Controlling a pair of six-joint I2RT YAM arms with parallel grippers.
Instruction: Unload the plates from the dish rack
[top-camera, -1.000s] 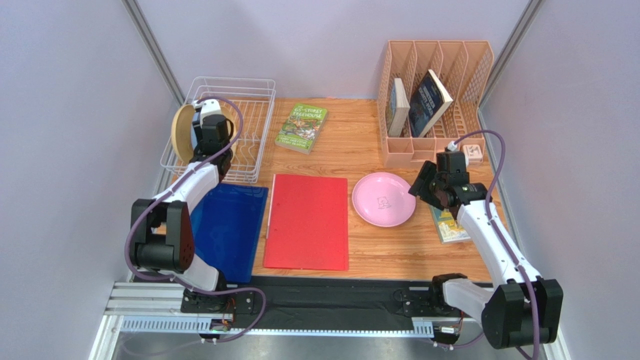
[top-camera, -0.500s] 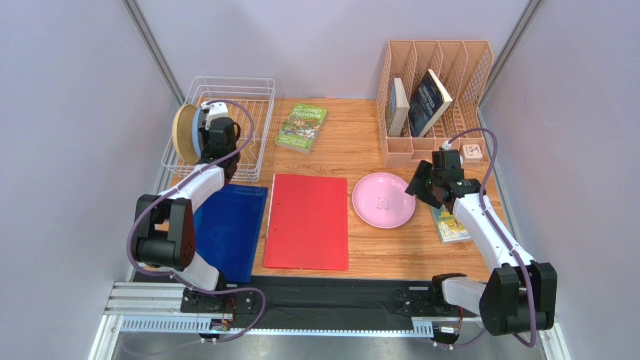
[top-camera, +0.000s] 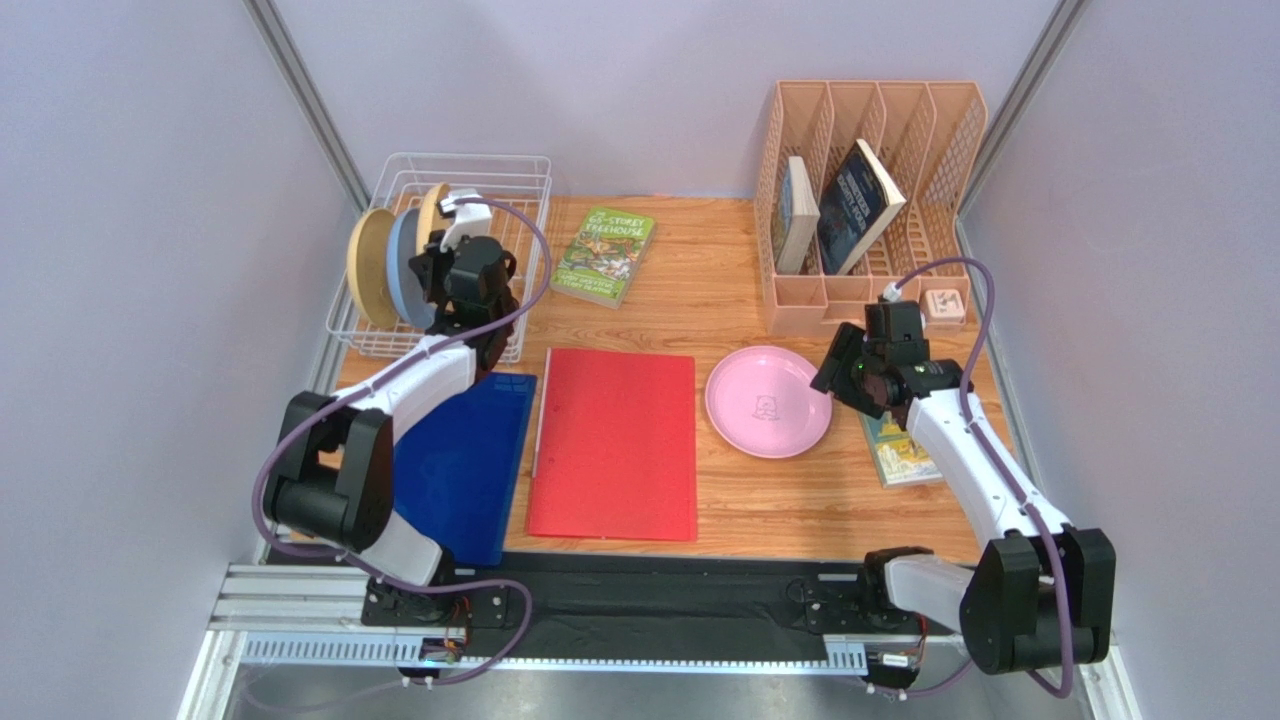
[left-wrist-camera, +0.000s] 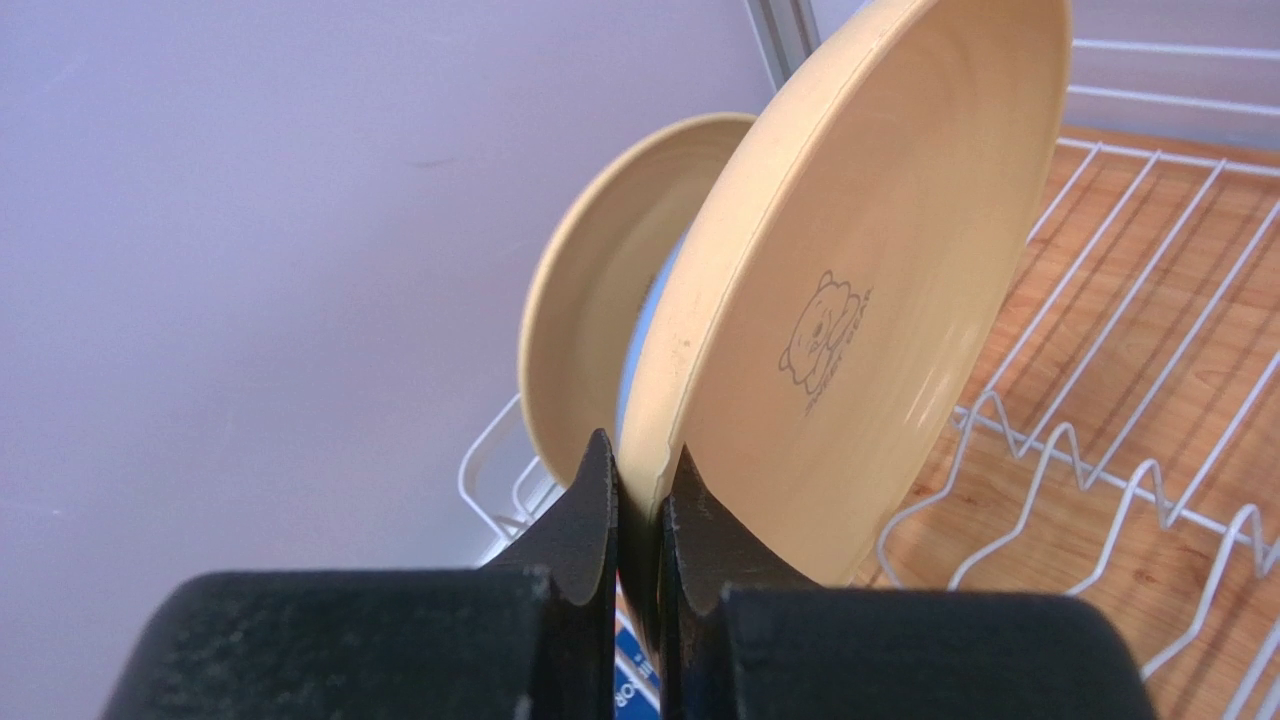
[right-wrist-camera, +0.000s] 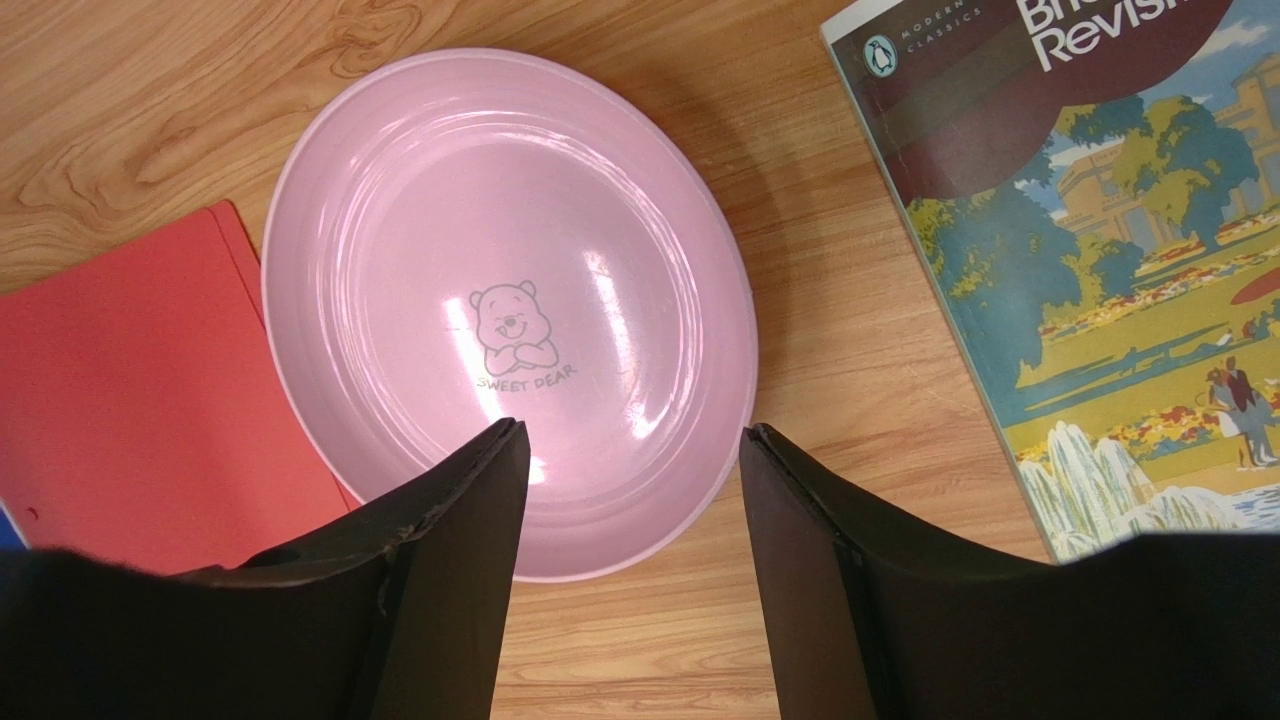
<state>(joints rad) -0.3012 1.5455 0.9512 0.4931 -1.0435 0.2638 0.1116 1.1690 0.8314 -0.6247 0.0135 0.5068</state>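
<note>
My left gripper (top-camera: 443, 258) is shut on the lower rim of a cream plate (top-camera: 433, 210), which it holds upright over the white wire dish rack (top-camera: 519, 188). In the left wrist view the gripper (left-wrist-camera: 642, 480) pinches this plate (left-wrist-camera: 842, 300), which bears a bear mark. Behind it stand the blue plate (left-wrist-camera: 649, 353) and the other cream plate (left-wrist-camera: 594, 300); both stand upright at the rack's left end in the top view, blue (top-camera: 403, 270) and cream (top-camera: 365, 267). The pink plate (top-camera: 766, 398) lies flat on the table. My right gripper (top-camera: 839, 375) is open above its right edge (right-wrist-camera: 631, 443).
A peach slotted organiser (top-camera: 947, 135) with two books stands at the back right. A green book (top-camera: 604, 255), a red folder (top-camera: 616, 443) and a blue folder (top-camera: 458, 458) lie on the table. Another book (right-wrist-camera: 1112, 225) lies right of the pink plate (right-wrist-camera: 511, 300). The rack's prongs (left-wrist-camera: 1142, 495) show under the held plate.
My left gripper has closed on the cream plate and lifted it. The right gripper has barely moved.
</note>
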